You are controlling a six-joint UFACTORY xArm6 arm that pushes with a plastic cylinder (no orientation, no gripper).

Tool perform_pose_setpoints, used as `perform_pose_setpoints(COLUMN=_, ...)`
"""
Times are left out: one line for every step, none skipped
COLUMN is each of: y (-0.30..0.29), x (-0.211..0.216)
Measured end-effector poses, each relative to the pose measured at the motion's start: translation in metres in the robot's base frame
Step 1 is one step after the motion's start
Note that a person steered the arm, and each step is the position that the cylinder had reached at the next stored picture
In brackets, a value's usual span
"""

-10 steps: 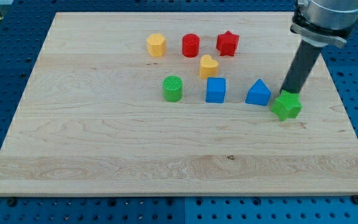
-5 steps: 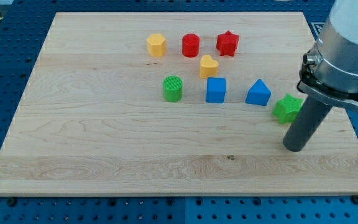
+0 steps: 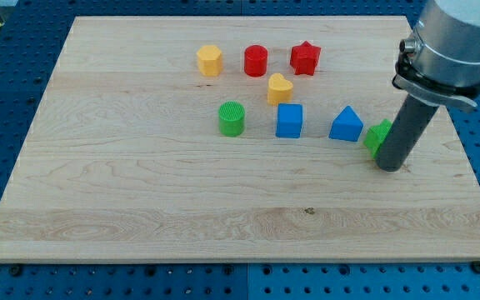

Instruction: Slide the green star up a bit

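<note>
Here my tip (image 3: 391,166) sits at the near side of the green star (image 3: 377,137), touching it and hiding most of it. The tool is a bare rod with nothing to open or close. The star lies far right on the table (image 3: 140,208), just right of the blue triangle (image 3: 346,124). An off-centre push could skew it left into that triangle

Single cam, high front angle, looks down on whole board (image 3: 140,192).
</note>
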State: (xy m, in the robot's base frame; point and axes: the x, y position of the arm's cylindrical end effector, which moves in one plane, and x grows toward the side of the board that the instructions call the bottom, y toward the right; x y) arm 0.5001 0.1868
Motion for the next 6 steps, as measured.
perform_pose_setpoints(y=0.001, x=-0.015)
perform_pose_setpoints(y=0.004, x=-0.027)
perform_pose_setpoints(y=0.010, x=-0.040)
perform_pose_setpoints(y=0.016, x=-0.052)
perform_pose_setpoints(y=0.024, x=-0.066)
perform_pose_setpoints(y=0.026, x=-0.080)
